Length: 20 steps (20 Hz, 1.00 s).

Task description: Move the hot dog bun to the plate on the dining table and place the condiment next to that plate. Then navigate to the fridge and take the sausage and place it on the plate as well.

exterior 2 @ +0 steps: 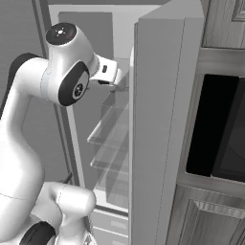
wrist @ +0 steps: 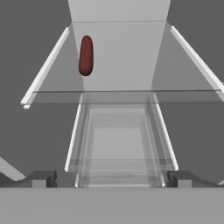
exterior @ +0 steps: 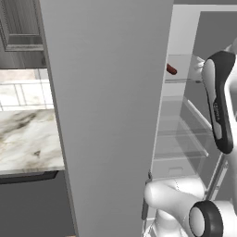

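The fridge [exterior: 111, 115] stands open, and my arm reaches in past its door [exterior 2: 158, 143]. The sausage [wrist: 86, 55], small and reddish-brown, lies on an upper glass shelf [wrist: 122, 94], ahead of my hand and to the left in the hand view. It also peeks out beside the door edge in the left base view as the sausage [exterior: 171, 69]. My gripper [wrist: 111, 179] is open, its fingertips [wrist: 41, 178] wide apart and well short of the sausage, with nothing between them. The hot dog bun, plate, condiment and dining table are out of view.
Several glass shelves [exterior: 178, 134] stack below the sausage's shelf. The open door [exterior: 111, 115] blocks the left side. A marble counter [exterior: 28, 139] lies left of the fridge, and a dark wall oven [exterior 2: 220, 129] stands to its right.
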Available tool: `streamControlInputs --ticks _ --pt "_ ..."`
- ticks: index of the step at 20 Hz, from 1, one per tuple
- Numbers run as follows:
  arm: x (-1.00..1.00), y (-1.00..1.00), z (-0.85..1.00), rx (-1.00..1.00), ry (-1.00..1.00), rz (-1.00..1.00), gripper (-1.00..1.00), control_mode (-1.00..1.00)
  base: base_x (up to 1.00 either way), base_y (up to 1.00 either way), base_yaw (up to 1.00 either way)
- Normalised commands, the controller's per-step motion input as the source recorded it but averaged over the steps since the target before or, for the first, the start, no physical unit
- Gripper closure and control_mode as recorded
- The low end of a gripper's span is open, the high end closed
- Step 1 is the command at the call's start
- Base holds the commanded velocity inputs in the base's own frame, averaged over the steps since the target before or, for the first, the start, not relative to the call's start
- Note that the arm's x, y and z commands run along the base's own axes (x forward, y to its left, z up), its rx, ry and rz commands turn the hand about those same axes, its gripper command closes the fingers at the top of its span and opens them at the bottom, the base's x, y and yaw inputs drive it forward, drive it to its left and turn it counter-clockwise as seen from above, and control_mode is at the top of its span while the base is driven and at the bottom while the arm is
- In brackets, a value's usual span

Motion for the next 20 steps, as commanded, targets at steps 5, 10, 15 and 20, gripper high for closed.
streamControlInputs --ticks 5,10,15,20 --pt "0.41 0.13 0.00 0.00 -0.01 0.00 -1.00 -1.00 0.00 0.00 0.00" --pt "0.44 0.05 0.00 0.00 0.00 0.00 -1.00 -1.00 0.00 0.00 0.00" --pt "0.43 0.03 -0.01 0.00 0.00 0.00 -1.00 -1.00 0.00 0.00 0.00" --pt "0.46 0.05 -0.06 0.00 0.00 0.00 -1.00 -1.00 0.00 0.00 0.00"
